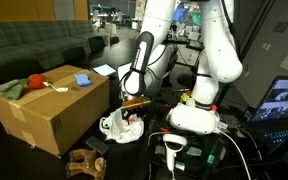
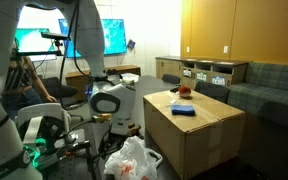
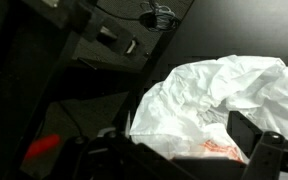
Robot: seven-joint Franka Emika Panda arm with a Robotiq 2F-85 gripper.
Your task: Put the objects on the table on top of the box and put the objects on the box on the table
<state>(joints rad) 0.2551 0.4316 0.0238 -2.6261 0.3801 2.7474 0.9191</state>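
As it sits closed, brown cardboard box [image 1: 46, 112]

The large brown cardboard box [image 1: 44, 118] looks matt and smooth; the crumpled white plastic bag [image 3: 214, 100] appears thin, wrinkled, faintly glossy.

The white, 7-jointed Franka arm [image 1: 216, 50] rises from its rounded base, arches over at the top and comes steeply down in front, ending in a mostly white wrist section. Below that, the black Robotiq gripper [image 1: 134, 103] hangs low and points almost straight down, as both exterior views show [image 2: 119, 125]. In the wrist view its 2 dark fingers [image 3: 259, 135] stand spread wide apart.
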